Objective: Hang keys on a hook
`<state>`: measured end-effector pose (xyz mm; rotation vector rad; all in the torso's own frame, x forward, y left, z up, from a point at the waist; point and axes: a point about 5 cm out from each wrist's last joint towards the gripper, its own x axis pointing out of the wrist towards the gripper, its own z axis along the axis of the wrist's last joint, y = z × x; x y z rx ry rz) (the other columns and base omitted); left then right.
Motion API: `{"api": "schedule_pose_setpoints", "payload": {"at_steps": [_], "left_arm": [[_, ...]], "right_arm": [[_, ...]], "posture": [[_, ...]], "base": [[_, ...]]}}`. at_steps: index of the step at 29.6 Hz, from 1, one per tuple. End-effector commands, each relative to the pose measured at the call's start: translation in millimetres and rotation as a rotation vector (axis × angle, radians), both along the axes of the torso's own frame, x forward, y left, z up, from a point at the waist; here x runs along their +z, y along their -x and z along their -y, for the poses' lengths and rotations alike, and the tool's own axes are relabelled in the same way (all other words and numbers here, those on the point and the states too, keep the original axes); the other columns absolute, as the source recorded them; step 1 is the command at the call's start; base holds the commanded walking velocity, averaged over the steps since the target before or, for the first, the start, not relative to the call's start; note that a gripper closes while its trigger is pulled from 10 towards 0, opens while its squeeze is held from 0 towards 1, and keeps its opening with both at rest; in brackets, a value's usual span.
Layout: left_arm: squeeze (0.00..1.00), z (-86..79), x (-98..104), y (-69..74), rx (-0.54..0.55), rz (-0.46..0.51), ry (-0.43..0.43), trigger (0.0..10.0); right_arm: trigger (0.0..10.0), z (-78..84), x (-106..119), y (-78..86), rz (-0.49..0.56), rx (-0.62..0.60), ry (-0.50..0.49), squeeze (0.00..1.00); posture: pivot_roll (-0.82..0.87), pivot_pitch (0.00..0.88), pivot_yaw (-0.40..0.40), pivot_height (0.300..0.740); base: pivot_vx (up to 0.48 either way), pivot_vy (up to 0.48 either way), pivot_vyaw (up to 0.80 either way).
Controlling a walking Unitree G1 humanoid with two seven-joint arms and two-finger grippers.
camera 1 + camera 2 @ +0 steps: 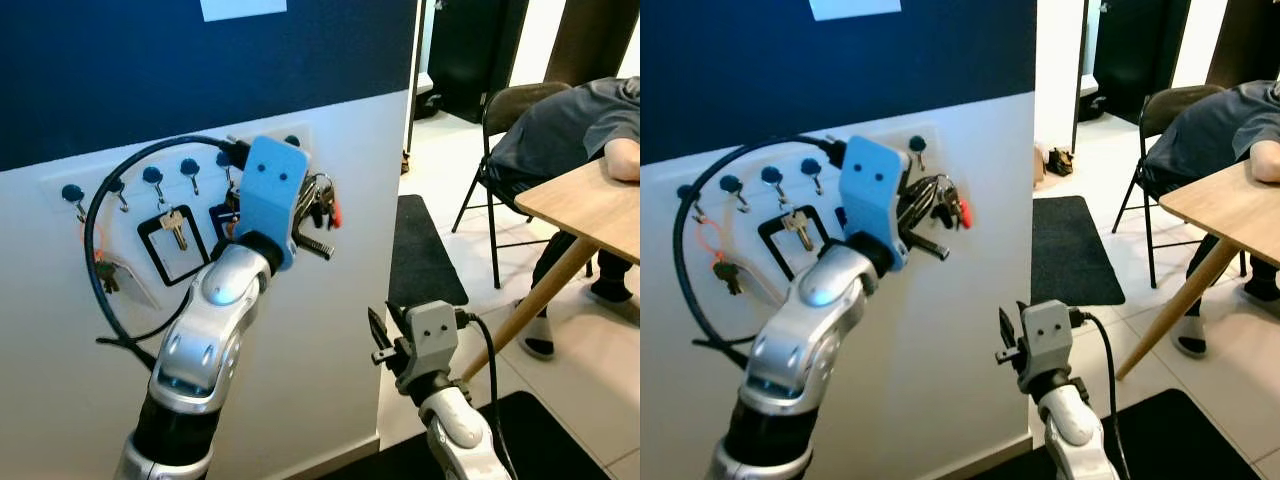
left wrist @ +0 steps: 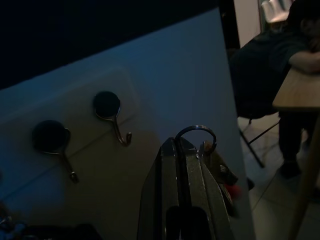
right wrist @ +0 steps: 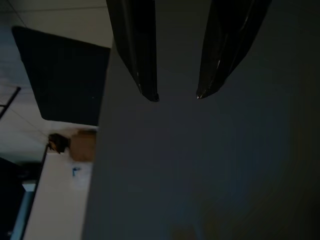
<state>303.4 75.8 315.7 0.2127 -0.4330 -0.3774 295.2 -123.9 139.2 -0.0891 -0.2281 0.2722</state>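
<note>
My left gripper (image 2: pixel 181 145) is raised against the white wall and shut on a bunch of keys (image 1: pixel 320 202) with a red tag. The key ring (image 2: pixel 196 134) sticks out past the fingertips. A row of dark-knobbed hooks (image 1: pixel 152 178) runs along the wall. In the left wrist view the nearest hook (image 2: pixel 119 131) sits a little to one side of the ring, apart from it. The end hook (image 1: pixel 917 147) is bare, just above the bunch. Low down, my right gripper (image 3: pixel 175 95) is open, its fingers facing the wall.
A key on a black loop (image 1: pixel 175 230) and keys on an orange ring (image 1: pixel 100 268) hang from other hooks. My left arm's black cable (image 1: pixel 95 250) loops across the rack. At the right are a wooden table (image 1: pixel 590 205), a seated person (image 1: pixel 560 125), a folding chair (image 1: pixel 495 190) and a black mat (image 1: pixel 420 255).
</note>
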Motion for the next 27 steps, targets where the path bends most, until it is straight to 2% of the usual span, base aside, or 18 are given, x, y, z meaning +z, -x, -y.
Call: {"api": "schedule_pose_setpoints", "payload": {"at_steps": [1, 4, 5, 13, 14, 15, 16, 20, 22, 27], "left_arm": [[0.00, -2.6, 3, -0.6, 0.021, 0.028, -0.035, 10.0], [0.00, -3.4, 8, -6.3, 0.059, 0.055, -0.081, 10.0], [0.00, -4.9, 15, -15.6, 0.114, 0.078, -0.109, 10.0], [0.00, -10.3, 23, -24.8, 0.157, 0.085, -0.097, 10.0], [0.00, -17.3, 26, -26.5, 0.165, 0.072, -0.072, 10.0], [0.00, -17.3, 26, -26.5, 0.165, 0.072, -0.072, 10.0], [0.00, -22.5, 26, -26.3, 0.163, 0.057, -0.060, 10.0], [0.00, -25.6, 24, -27.3, 0.167, 0.044, -0.055, 10.0], [0.00, -30.0, 21, -28.8, 0.187, 0.034, -0.045, 10.0], [0.00, -33.8, 23, -28.8, 0.184, 0.026, -0.005, 10.0]], "right_arm": [[10.0, -2.6, -2, 2.0, -0.008, 0.004, -0.002, 0.00], [10.0, -3.2, -1, 2.5, -0.008, -0.001, -0.006, 0.00], [10.0, -4.3, -2, 3.0, -0.009, -0.004, -0.009, 0.00], [10.0, -5.6, -1, 4.4, -0.005, -0.002, -0.017, 0.00], [10.0, -9.2, 10, 6.7, 0.039, 0.036, -0.018, 0.00], [10.0, -9.2, 10, 6.7, 0.039, 0.036, -0.018, 0.00], [10.0, -12.9, 23, 9.5, 0.088, 0.080, -0.007, 0.00], [10.0, -15.4, 34, 12.0, 0.128, 0.116, 0.020, 0.00], [10.0, -19.1, 49, 14.1, 0.179, 0.165, 0.060, 0.00], [10.0, -21.1, 58, 12.8, 0.206, 0.183, 0.065, 0.00]], "posture": [[0.04, 0.148, 0.134, 0.740], [0.04, 0.156, 0.142, 0.740], [0.04, 0.160, 0.148, 0.740], [0.04, 0.165, 0.155, 0.740], [0.04, 0.168, 0.158, 0.740], [0.04, 0.168, 0.158, 0.740], [0.04, 0.170, 0.157, 0.740], [0.04, 0.171, 0.152, 0.740], [0.04, 0.171, 0.149, 0.740], [0.04, 0.169, 0.144, 0.740]], "base": [[0.000, 0.000, 0.00], [0.000, 0.000, 0.00], [0.000, 0.000, 0.00], [0.000, 0.000, 0.00], [0.000, 0.000, 0.00], [0.000, 0.000, 0.00], [0.000, 0.000, 0.00], [0.000, 0.000, 0.00], [0.000, 0.000, 0.00], [0.000, 0.000, 0.00]]}}
